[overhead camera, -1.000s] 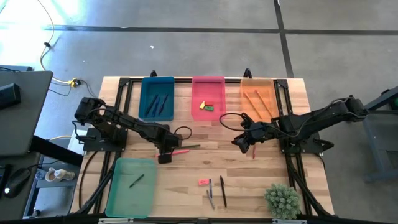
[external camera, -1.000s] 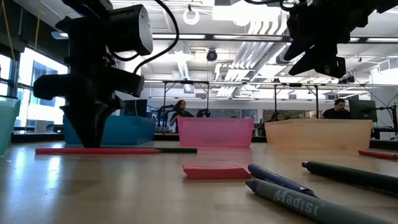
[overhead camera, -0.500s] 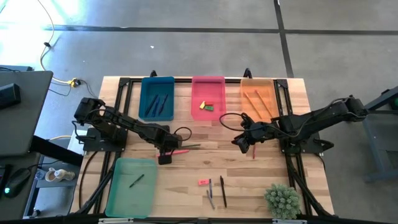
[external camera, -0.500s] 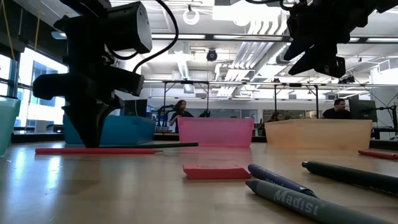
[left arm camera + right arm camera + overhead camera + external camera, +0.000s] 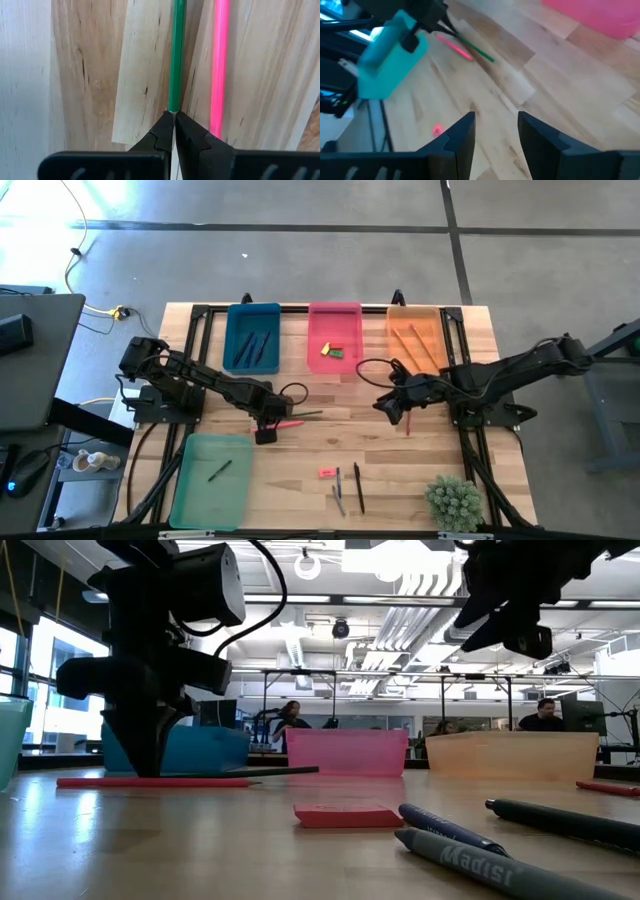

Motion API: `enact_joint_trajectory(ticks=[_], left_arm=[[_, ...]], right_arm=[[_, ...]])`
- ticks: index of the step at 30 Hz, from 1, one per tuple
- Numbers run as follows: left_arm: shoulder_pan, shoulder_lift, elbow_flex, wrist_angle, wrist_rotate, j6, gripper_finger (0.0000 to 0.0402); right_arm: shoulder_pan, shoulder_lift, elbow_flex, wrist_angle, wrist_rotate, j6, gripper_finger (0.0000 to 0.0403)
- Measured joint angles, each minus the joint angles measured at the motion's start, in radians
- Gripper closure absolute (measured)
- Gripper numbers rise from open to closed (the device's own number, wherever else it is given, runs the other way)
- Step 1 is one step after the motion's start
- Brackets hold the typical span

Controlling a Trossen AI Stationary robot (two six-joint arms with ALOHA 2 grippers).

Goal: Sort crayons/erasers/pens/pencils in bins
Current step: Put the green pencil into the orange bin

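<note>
— Pincers first: what has the left pincer (image 5: 174, 120) got?
— It's clamped tight on one end of the green pencil (image 5: 176, 55), down on the bench (image 5: 430, 470) near its middle; the pink pencil (image 5: 218, 60) lies just beside, untouched.
— And the right pincer (image 5: 495, 132)?
— Fingers apart, nothing between them, hanging above the bench nearer the right edge.
— Any view add more?
— The high and low views show the bins (image 5: 335, 340) along the far edge.
</note>
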Motion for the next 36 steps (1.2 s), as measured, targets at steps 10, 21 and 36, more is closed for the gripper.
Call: enact_joint_trajectory(ticks=[10, 21, 36], left_arm=[[0.001, 0.0, -0.001, 0.016, 0.003, -0.001, 0.0402], [0.018, 0.002, -0.001, 0.074, 0.004, 0.0, 0.0401], [0.044, 0.003, 0.0, 0.114, 0.015, 0.001, 0.0401]], right_arm=[[-0.07, 0.176, 0.0, 0.238, -0.076, 0.026, 0.0263], [-0.092, 0.368, 0.0, 0.449, -0.122, 0.178, 0.0263], [-0.093, 0.594, 0.0, 0.684, -0.115, 0.374, 0.0223]])
